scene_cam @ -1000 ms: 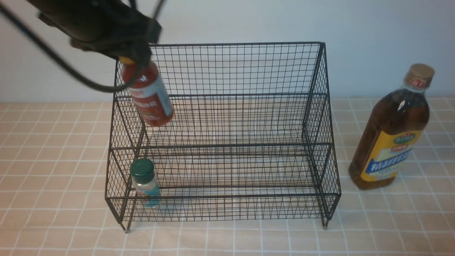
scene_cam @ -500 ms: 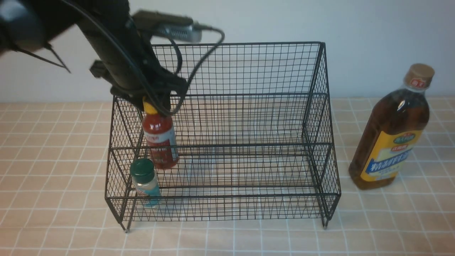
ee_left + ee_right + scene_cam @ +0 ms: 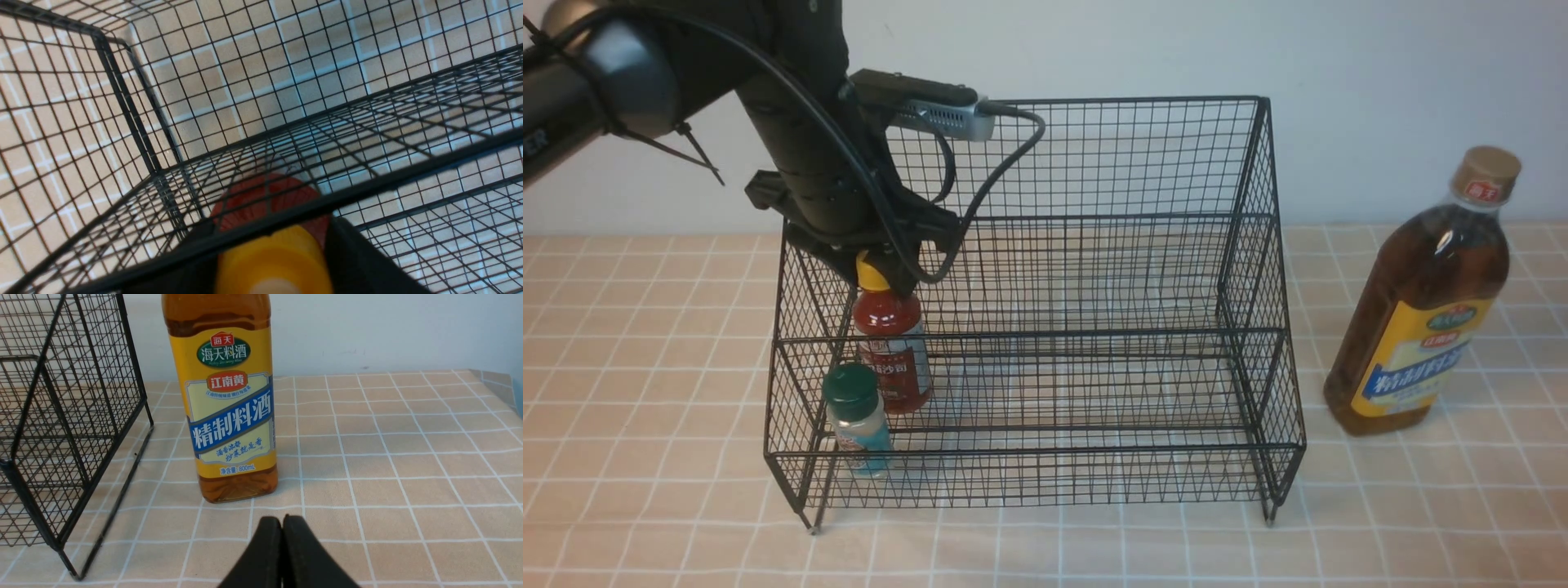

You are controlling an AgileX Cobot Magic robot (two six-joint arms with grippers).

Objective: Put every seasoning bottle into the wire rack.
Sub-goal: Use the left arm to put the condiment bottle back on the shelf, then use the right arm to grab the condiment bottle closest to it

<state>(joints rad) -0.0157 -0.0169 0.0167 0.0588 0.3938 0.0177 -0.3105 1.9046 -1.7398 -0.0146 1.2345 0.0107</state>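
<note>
The black wire rack point(image 3: 1062, 101) stands mid-table. My left gripper point(image 3: 876, 268) reaches down into its left side, opening around the yellow cap of the red sauce bottle point(image 3: 892, 351). The bottle is upright with its base at or just above the lower tier. The left wrist view shows the cap point(image 3: 271, 261) between my black fingers point(image 3: 351, 253), with rack wires point(image 3: 135, 118) around. The green-capped shaker point(image 3: 858, 420) stands in the rack's front left corner. The amber bottle point(image 3: 1421, 327) stands right of the rack. My right gripper point(image 3: 282, 519) is shut and empty, just in front of the amber bottle point(image 3: 229, 416).
A peach checked cloth point(image 3: 645, 343) covers the table and a white wall stands behind. The rack's right side point(image 3: 45, 384) is close to the amber bottle. The cloth's far corner point(image 3: 498, 381) shows in the right wrist view.
My left arm has brought the red sauce bottle down from a tilted hold above the rack's top left corner to upright inside the rack, behind the shaker.
</note>
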